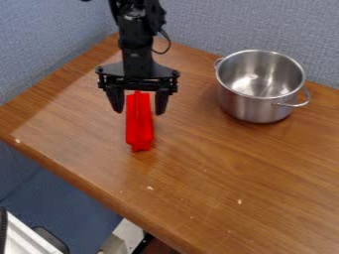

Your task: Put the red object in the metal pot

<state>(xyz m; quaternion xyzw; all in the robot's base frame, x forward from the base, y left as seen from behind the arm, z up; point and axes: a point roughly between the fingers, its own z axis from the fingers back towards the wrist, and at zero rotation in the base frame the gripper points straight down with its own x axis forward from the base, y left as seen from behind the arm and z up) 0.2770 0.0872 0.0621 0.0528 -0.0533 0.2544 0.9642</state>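
The red object (139, 127) lies lengthwise on the wooden table (79, 109), a bright red bar with rounded ends. My gripper (139, 105) hangs just over its far end, jaws open, one finger on each side of the bar. Nothing is held. The metal pot (261, 86) stands to the right near the table's back edge, shiny and empty, with a small loop handle facing the front right.
A blue-grey wall runs behind the table. The table's front edge slopes from the left corner down to the lower right, with floor below it.
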